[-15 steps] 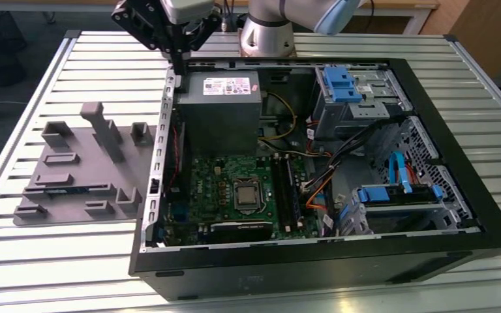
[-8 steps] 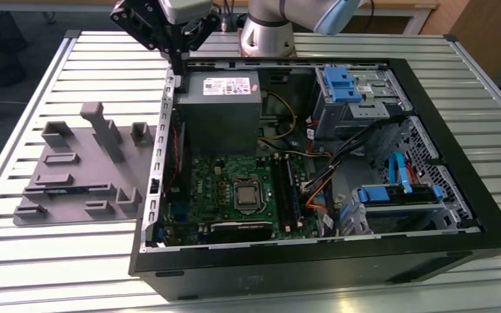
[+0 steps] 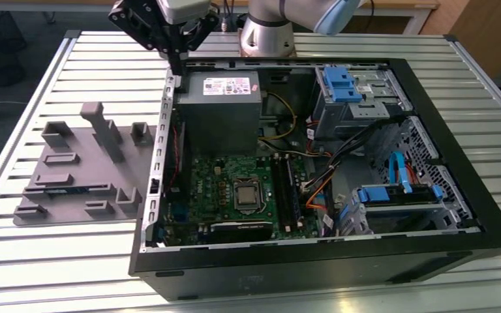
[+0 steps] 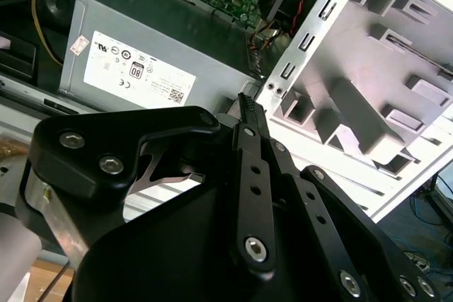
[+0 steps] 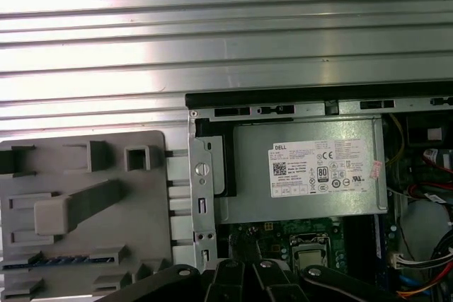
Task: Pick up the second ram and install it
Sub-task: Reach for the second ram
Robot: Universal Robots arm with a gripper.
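Observation:
The second ram (image 3: 78, 190) is a thin blue stick lying edge-up in a slot near the front of the gray holder tray (image 3: 102, 140); the first wrist view shows the ram (image 5: 49, 261) as a blue line in the tray (image 5: 141, 203). My gripper (image 3: 178, 64) hangs above the back left corner of the open computer case (image 3: 425, 98), over the case wall beside the power supply (image 3: 220, 104). It is well behind the ram and apart from it. In the second wrist view the black fingers (image 4: 245, 104) meet at the tip, shut with nothing between them.
The green motherboard (image 3: 224, 189) lies inside the case with dark memory slots (image 3: 284, 189) beside the processor socket. Blue drive brackets (image 3: 346, 85) and loose cables fill the case's right side. The arm's base (image 3: 266, 36) stands behind the case on the slatted metal table (image 3: 59, 261).

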